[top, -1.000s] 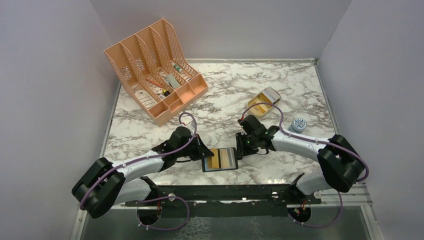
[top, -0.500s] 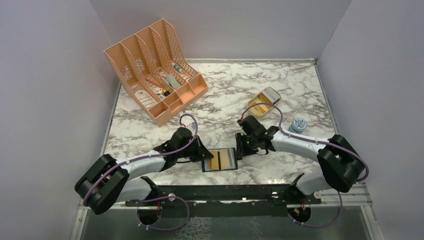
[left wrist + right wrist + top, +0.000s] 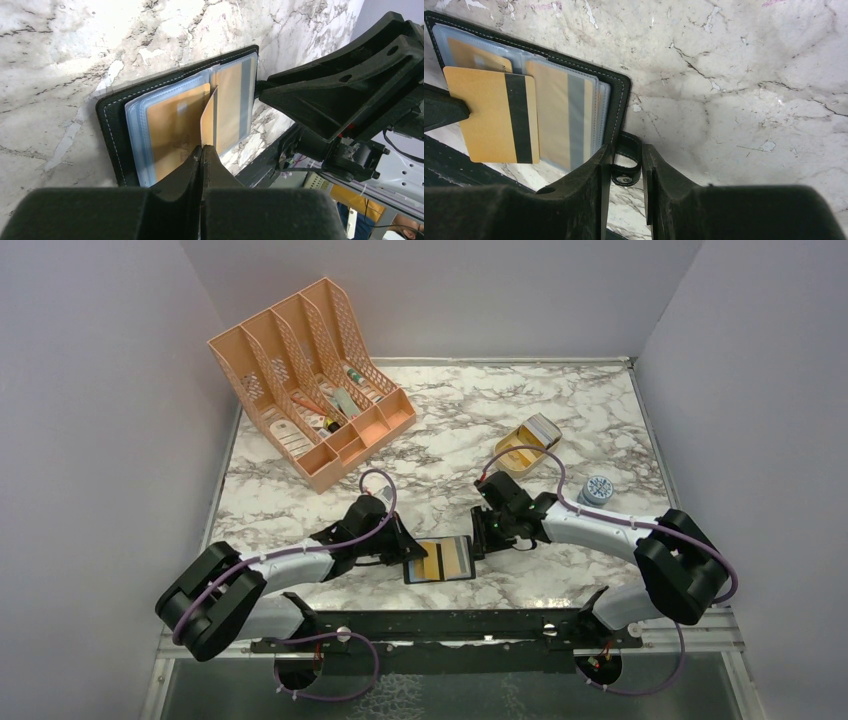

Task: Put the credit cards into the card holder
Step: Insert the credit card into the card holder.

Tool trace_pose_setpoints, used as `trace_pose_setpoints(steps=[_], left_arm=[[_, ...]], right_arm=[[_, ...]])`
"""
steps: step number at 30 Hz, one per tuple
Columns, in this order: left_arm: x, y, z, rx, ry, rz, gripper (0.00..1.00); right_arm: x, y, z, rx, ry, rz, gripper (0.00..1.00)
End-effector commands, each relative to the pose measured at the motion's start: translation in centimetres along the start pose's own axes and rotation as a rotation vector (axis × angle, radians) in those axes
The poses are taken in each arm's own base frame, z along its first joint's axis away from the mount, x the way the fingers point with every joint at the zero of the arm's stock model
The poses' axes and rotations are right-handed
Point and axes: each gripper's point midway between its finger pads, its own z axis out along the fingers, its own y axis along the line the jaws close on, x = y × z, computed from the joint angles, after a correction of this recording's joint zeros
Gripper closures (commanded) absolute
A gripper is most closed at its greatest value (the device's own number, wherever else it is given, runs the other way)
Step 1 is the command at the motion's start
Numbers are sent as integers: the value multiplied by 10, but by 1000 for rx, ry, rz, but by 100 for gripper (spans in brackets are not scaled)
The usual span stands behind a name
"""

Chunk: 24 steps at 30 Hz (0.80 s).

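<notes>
Fingers (image 3: 187,167) of our left gripper (image 3: 201,149) pinch the tan card (image 3: 489,115) by its nearest edge; we judge it light, stiff, slick. Our right gripper (image 3: 625,147) straddles the card holder's snap tab (image 3: 625,167).

The card holder (image 3: 437,560) is laid open on the marble table (image 3: 440,440), near its front edge. It is flanked by the left gripper (image 3: 406,554) and the right gripper (image 3: 479,539). A peach organiser (image 3: 310,380) is stood at the far left.

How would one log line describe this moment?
left gripper: shut on card | card: tilted over open holder | right gripper: astride tab, grip unclear
</notes>
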Motion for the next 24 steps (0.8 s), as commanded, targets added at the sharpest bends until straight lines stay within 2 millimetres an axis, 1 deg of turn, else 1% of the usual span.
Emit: trace_pose_setpoints(steps=[1, 7, 16, 24], left_arm=[[0, 8, 4, -19, 1, -7, 100], [-3, 8, 6, -24, -10, 8, 100], [-7, 20, 11, -71, -30, 25, 100], [-15, 27, 7, -130, -62, 77, 100]], right_arm=[[1, 2, 3, 6, -9, -6, 72], [3, 3, 2, 4, -7, -6, 73], [4, 3, 1, 6, -6, -8, 74], [4, 4, 2, 5, -7, -9, 75]])
